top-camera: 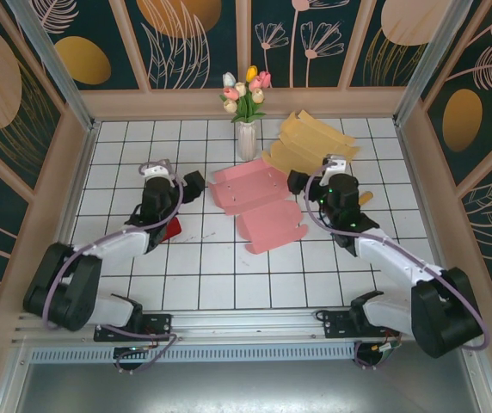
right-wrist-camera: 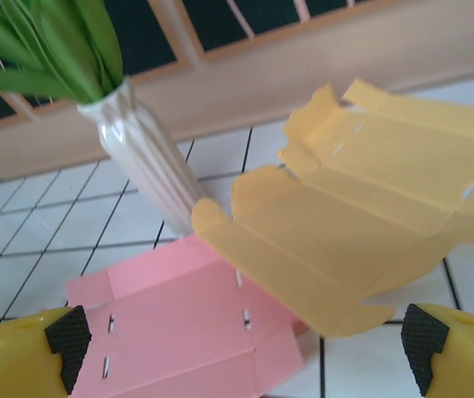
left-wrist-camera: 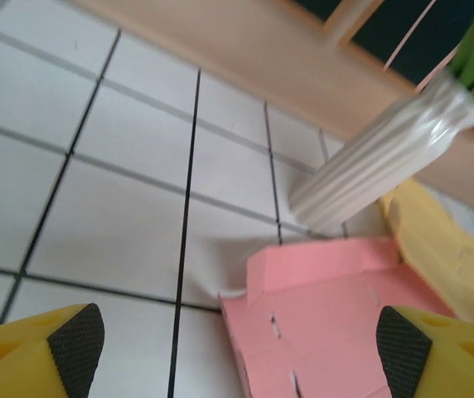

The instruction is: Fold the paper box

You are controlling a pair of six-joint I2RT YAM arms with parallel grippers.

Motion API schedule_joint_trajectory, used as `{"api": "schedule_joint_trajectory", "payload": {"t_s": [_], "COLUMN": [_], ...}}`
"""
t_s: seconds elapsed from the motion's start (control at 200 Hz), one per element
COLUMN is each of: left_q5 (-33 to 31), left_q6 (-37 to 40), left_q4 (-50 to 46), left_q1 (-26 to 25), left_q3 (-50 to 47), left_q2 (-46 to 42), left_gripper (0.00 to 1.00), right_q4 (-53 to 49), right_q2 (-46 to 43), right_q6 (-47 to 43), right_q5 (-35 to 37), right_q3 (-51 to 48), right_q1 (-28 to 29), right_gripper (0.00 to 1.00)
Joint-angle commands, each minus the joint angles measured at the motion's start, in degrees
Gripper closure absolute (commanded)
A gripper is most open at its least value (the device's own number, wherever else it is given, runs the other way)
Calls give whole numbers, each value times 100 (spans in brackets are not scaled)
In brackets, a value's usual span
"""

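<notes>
Holding both arms low over the tiled table (top-camera: pixel 229 284), I have my left gripper (left-wrist-camera: pixel 239 344) with its jaws spread wide and nothing between them. My right gripper (right-wrist-camera: pixel 245 340) is likewise spread wide and empty. A small red item (top-camera: pixel 171 229) lies under my left forearm; what it is I cannot tell. Farther back, a ribbed white vase (top-camera: pixel 246 139) of tulips (top-camera: pixel 244 90) stands just behind the work area. A yellow paper blank (right-wrist-camera: pixel 361 207) lies right of the vase, one rounded flap raised over the far edge of the pink sheet. A wooden rail (right-wrist-camera: pixel 303 75) closes the far side.

The pink paper box (top-camera: pixel 244 188) lies unfolded and flat at the table's centre, between my grippers. Creases and short slots mark its panels. A second pink portion (top-camera: pixel 270 228) sits nearer me; it may be a separate sheet.
</notes>
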Motion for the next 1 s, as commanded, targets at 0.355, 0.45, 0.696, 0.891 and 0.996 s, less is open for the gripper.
{"api": "schedule_joint_trajectory", "payload": {"t_s": [0.355,0.45,0.696,0.891,0.996], "left_q5": [-41,-50,-131,-271,-374], "left_q6": [-514,-521,-599,-462,-94], "left_q4": [-228,-134,-95,569,880], "left_q1": [-488,-578,-641,-650,-657], "left_q3": [849,879,1115,648,103], "left_q2": [1845,1943,2406,1815,1096], "left_gripper": [28,33,63,100,100], "right_q4": [-350,-341,-436,-520,-700], "right_q2": [949,947,1009,935,866], "right_q6": [-16,-80,-218,-565,-750], "right_q5": [170,254,422,55,-350], "right_q3": [394,414,436,585,943], "right_q1": [413,479,592,780,881], "right_gripper": [1,1,1,2,1]}}
